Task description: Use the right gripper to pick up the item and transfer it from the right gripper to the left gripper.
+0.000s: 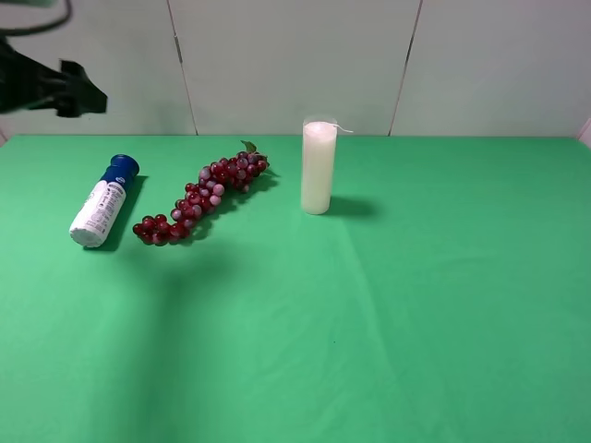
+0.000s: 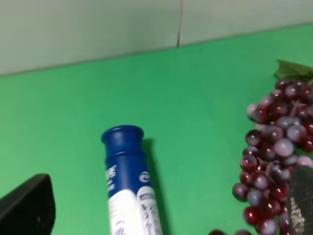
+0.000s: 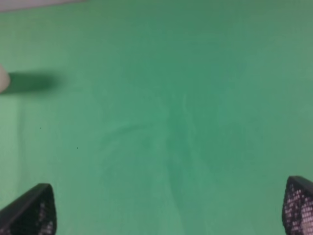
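Note:
The item, a bottle (image 1: pixel 103 201) with a dark blue cap and white lower body, lies on its side at the left of the green table, cap pointing to the back. In the left wrist view the bottle (image 2: pixel 126 176) lies between the spread fingertips, well below them. The left gripper (image 1: pixel 81 92) hangs high above the table's back left corner; in its wrist view the left gripper (image 2: pixel 164 210) is open and empty. The right gripper (image 3: pixel 168 205) is open and empty over bare green cloth and is out of the exterior view.
A bunch of red grapes (image 1: pixel 199 197) lies diagonally just right of the bottle and also shows in the left wrist view (image 2: pixel 276 156). A tall white candle (image 1: pixel 318 168) stands upright at the back middle. A pale panelled wall (image 1: pixel 295 55) backs the table.

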Controlling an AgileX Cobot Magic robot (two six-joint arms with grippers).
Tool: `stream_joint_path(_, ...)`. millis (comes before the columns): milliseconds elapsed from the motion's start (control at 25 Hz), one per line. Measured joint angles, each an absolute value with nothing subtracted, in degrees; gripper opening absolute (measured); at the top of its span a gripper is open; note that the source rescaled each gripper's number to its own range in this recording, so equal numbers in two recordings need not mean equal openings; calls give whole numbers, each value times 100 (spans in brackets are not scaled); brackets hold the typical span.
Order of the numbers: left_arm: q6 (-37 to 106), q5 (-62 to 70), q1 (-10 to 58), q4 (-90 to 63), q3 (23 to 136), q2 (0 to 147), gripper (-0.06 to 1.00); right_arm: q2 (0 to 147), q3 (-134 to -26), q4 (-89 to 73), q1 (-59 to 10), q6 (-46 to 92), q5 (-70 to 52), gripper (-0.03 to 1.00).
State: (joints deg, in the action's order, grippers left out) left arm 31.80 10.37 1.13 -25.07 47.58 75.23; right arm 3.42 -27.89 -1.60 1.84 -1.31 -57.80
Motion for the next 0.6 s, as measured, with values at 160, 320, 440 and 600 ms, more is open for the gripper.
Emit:
stream_joint_path(160, 2658, 1399, 113, -1989, 4202, 6185, 100, 342, -2789, -160, 184, -131, -5788, 100)
stream_joint_path(320, 2412, 2090, 113, -1699, 3760, 4707, 100, 342, -2789, -160, 184, -131, -5788, 100)
stream_joint_path(440, 2206, 2732, 113, -1472, 3567, 3601, 100, 342, -2789, -160, 184, -131, -5788, 100)
stream_joint_path(600, 1843, 3747, 113, -1047, 3488, 2241, 100, 342, -2789, -160, 184, -131, -5788, 100)
